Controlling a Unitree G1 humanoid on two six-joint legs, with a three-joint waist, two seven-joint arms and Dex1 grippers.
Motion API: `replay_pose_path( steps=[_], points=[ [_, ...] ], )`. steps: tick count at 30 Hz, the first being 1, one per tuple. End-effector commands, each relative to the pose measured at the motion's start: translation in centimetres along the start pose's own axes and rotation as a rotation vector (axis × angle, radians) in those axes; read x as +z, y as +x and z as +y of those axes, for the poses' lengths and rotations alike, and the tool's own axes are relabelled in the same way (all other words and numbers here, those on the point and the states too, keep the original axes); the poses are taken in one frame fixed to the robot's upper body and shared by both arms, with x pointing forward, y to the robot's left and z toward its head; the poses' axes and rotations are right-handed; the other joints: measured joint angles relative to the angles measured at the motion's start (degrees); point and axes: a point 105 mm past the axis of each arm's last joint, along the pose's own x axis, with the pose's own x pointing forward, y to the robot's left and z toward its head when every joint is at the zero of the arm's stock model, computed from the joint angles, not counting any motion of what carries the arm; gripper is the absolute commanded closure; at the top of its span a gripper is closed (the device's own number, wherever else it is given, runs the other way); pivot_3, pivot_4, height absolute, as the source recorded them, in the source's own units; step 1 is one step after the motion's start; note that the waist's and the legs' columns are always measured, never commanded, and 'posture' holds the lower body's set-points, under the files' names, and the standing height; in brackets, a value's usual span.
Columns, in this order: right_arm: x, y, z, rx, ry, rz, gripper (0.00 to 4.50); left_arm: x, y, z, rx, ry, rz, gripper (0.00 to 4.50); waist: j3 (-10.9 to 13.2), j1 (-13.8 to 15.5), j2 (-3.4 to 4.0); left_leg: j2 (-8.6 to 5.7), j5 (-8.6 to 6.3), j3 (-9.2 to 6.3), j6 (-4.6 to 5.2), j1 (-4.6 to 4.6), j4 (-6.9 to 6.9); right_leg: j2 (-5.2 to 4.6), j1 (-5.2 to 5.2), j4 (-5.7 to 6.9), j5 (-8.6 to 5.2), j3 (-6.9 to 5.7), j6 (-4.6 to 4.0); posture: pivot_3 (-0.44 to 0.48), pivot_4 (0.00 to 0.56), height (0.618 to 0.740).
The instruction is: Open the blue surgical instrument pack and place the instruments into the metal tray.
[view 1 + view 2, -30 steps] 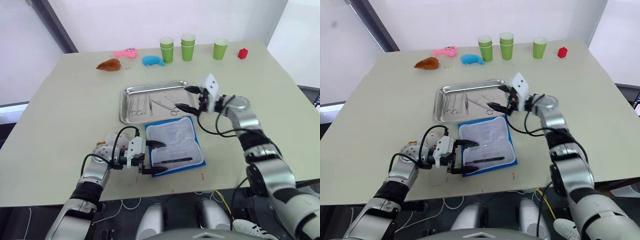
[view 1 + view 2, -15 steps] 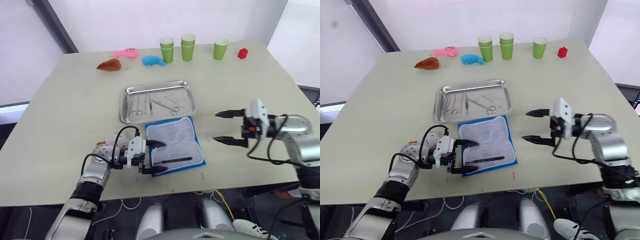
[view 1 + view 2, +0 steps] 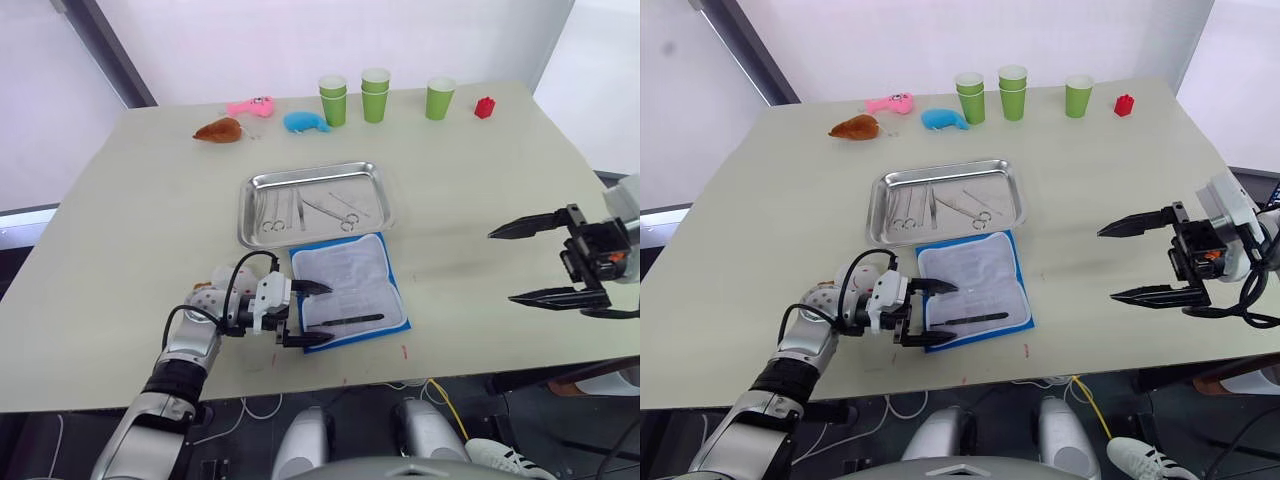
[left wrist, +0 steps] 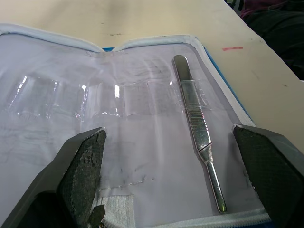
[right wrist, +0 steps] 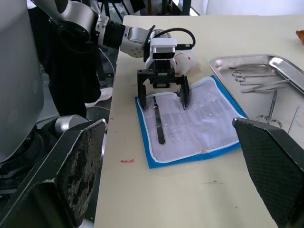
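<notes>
Cream-coloured bench carries everything, largest first: the metal tray sits just above the middle of the frame with several instruments already lying in it. Touching its lower rim, the blue pack lies open at centre, pale lining up. One slim handle is left on the lining near the pack's lower edge. It looks stiff, light and slippery, lying flat on soft fabric, so I judge the ribbed middle of the shaft the best place to pinch. The left end effector hovers at the pack's lower-left edge, fingers spread wide and empty. The right end effector hangs at the frame's right edge, also wide and empty.
</notes>
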Motion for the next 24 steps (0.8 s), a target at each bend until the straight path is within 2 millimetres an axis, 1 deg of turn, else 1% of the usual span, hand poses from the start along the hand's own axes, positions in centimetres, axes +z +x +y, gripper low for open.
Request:
replay_pose_path(
  steps=[1,3,5,10,12,16,20,24],
  points=[
    [0.3,1.2,-0.5,-0.012,-0.082,0.026,0.02,-5.8,-0.3,-3.2,-0.051,-0.227,0.174,0.00,0.0,0.1,0.00,0.00,0.00,0.00,0.00,0.00,0.00,0.00,0.00,0.00,0.00,0.00,0.00,0.000,0.150,0.740],
    [-1.2,2.3,-1.4,-0.062,-0.091,0.091,0.02,-5.8,-0.3,-3.3,-0.052,-0.228,0.174,0.00,0.0,0.1,0.01,0.00,0.00,-0.02,0.00,-0.01,0.00,0.00,0.00,-0.01,0.00,-0.02,0.00,0.000,0.150,0.740],
    [-2.1,3.1,-1.9,-0.095,-0.085,0.123,0.02,-5.8,-0.3,-3.3,-0.053,-0.228,0.174,0.00,0.0,0.2,0.03,0.00,0.00,-0.02,0.00,0.00,0.00,0.00,0.00,-0.01,0.00,-0.02,0.00,0.000,0.150,0.740],
    [-4.2,6.6,-2.1,-0.099,-0.089,0.134,0.02,-5.8,-0.4,-3.2,-0.050,-0.227,0.175,0.00,0.0,0.5,0.04,0.01,0.00,-0.01,0.00,-0.02,-0.03,0.02,-0.01,0.00,0.00,-0.01,0.01,0.000,0.150,0.740],
    [-5.3,8.1,-1.9,-0.089,-0.102,0.140,0.02,-5.8,-0.4,-3.1,-0.049,-0.225,0.176,0.00,0.0,0.6,0.04,0.02,0.01,-0.01,0.00,-0.02,-0.05,0.06,0.00,0.02,0.01,-0.01,0.01,0.000,0.150,0.740],
    [-6.7,9.9,-2.1,-0.116,-0.100,0.131,0.02,-5.7,-0.4,-3.2,-0.051,-0.224,0.174,0.00,0.0,0.7,0.05,0.02,0.01,0.02,0.00,-0.04,-0.04,0.05,0.00,0.02,0.01,0.01,0.01,0.000,0.150,0.740],
    [-8.4,12.0,-1.6,-0.085,-0.091,0.144,0.02,-5.6,-0.3,-3.3,-0.058,-0.222,0.175,0.00,0.0,0.6,0.04,0.02,0.01,0.02,0.01,0.00,-0.04,0.06,0.00,0.03,0.01,0.01,0.01,0.000,0.150,0.740],
    [-9.3,14.0,-2.4,-0.078,-0.098,0.163,0.02,-5.6,-0.4,-3.3,-0.059,-0.221,0.177,0.00,0.0,0.6,0.05,0.02,0.01,0.01,0.01,-0.01,-0.04,0.07,0.01,0.05,0.01,0.01,0.01,0.000,0.150,0.740]
  ],
)
